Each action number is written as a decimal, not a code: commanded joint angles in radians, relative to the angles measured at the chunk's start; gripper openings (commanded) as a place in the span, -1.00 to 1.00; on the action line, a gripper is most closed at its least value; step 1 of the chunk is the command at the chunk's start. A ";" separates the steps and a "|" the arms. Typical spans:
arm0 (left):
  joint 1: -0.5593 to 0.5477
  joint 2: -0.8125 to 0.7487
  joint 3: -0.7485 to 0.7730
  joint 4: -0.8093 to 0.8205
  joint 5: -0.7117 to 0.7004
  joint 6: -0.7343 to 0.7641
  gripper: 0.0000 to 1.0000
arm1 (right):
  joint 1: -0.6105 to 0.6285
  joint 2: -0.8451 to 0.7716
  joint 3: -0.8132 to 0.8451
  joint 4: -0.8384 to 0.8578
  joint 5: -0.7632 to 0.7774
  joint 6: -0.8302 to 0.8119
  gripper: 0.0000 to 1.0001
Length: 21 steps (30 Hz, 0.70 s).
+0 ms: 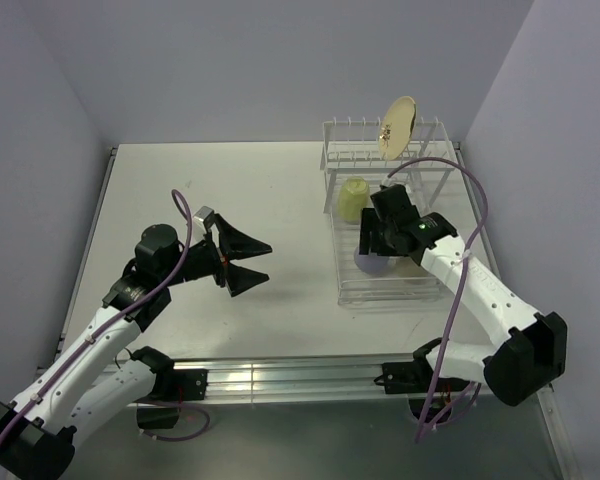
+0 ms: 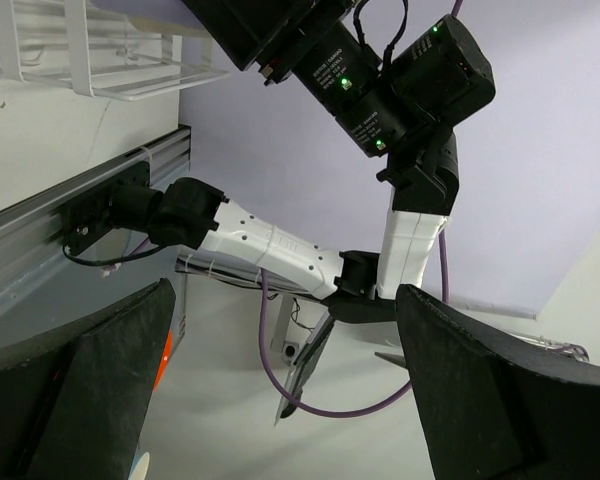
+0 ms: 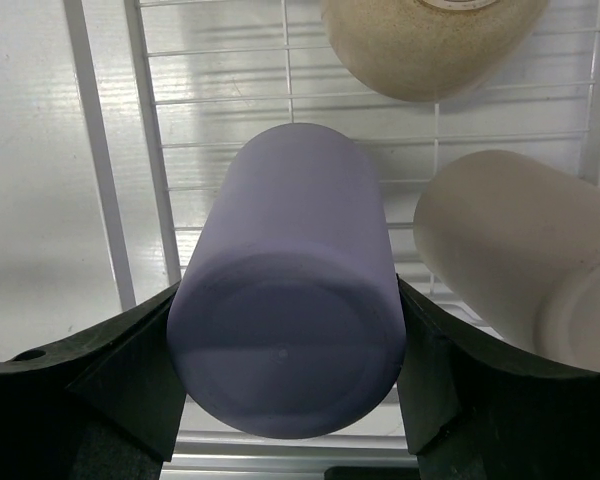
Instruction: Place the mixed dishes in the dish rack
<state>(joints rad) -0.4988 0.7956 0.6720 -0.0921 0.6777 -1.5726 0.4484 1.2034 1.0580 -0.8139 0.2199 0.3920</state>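
The surface (image 1: pixel 230 190) carries the rack (image 1: pixel 332 170) at its far right. Every dish in view is in or over the rack, so the load looks nearly finished. The left hand (image 1: pixel 266 262) hangs over mid-surface, jaws apart and empty. The right hand (image 3: pixel 290 320) is over the middle of the rack's grid base, clamped on a tumbler.

The plate (image 1: pixel 397 127) stands tilted on edge among the prongs at the far end. The mug (image 1: pixel 353 198) sits on the grid just in front of them. The lavender tumbler (image 3: pixel 295 190) is the one in the right hand's grip, its base toward the wrist camera. Whether it rests on the wires cannot be told. The tan tumbler (image 3: pixel 510 240) lies just beside it on the grid.

The bowl cannot be picked out for sure. What seems left is to release the lavender tumbler, and to rack the bowl if it is not yet in.
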 commanded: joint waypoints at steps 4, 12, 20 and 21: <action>0.002 -0.013 0.037 0.020 -0.013 0.016 0.98 | 0.024 0.027 0.005 0.038 0.048 0.034 -1.00; 0.002 -0.019 0.031 0.028 -0.018 0.008 0.99 | 0.055 0.044 0.000 0.028 0.081 0.085 -1.00; 0.002 -0.015 0.041 0.017 -0.018 0.013 0.99 | 0.075 0.058 -0.033 0.048 0.098 0.110 -0.99; 0.003 -0.012 0.041 0.014 -0.018 0.014 0.98 | 0.076 0.062 -0.039 0.048 0.099 0.113 -0.95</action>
<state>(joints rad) -0.4988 0.7956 0.6720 -0.0917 0.6647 -1.5730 0.5148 1.2518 1.0313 -0.8005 0.2733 0.4793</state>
